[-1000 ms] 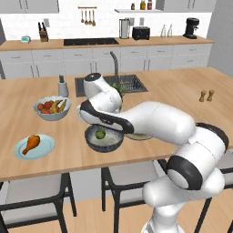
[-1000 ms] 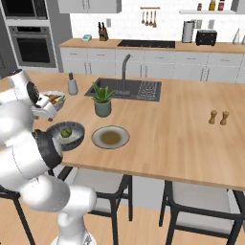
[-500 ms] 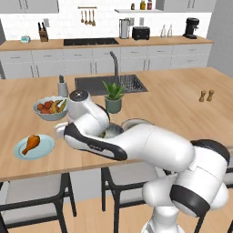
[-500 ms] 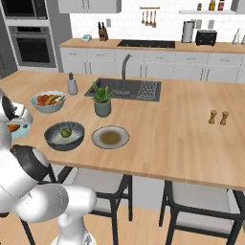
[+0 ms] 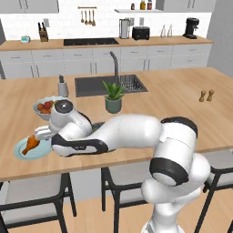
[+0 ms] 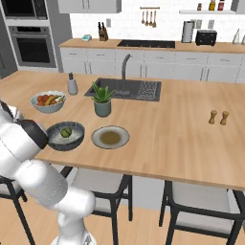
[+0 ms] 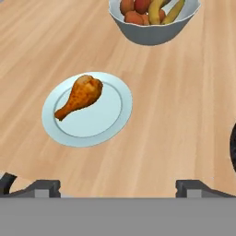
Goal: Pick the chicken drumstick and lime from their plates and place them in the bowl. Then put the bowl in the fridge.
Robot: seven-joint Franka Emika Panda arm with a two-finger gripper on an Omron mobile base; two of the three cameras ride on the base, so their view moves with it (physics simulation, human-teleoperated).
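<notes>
The orange-brown chicken drumstick (image 7: 80,96) lies on the light blue plate (image 7: 99,122), bone end toward the lower left of the hand view. My gripper (image 7: 118,186) hovers above and beside that plate, open, with nothing between its fingertips (image 7: 46,186). From the left base, the gripper (image 5: 42,135) hangs just over the drumstick (image 5: 31,143) and its plate (image 5: 22,153). The yellow-green lime (image 6: 66,131) rests inside the dark grey bowl (image 6: 76,139). To the bowl's right sits the grey-rimmed plate (image 6: 110,137), bare.
A pale bowl of mixed fruit (image 7: 154,18) stands just beyond the blue plate. A potted plant (image 6: 102,100), a sink (image 6: 139,88) and a soap bottle (image 6: 72,85) lie further back. Salt and pepper shakers (image 6: 218,117) stand far right. Stools sit under the island's front edge.
My arm has swung left, from above the dark bowl over to the light blue plate. The lime stays in the bowl.
</notes>
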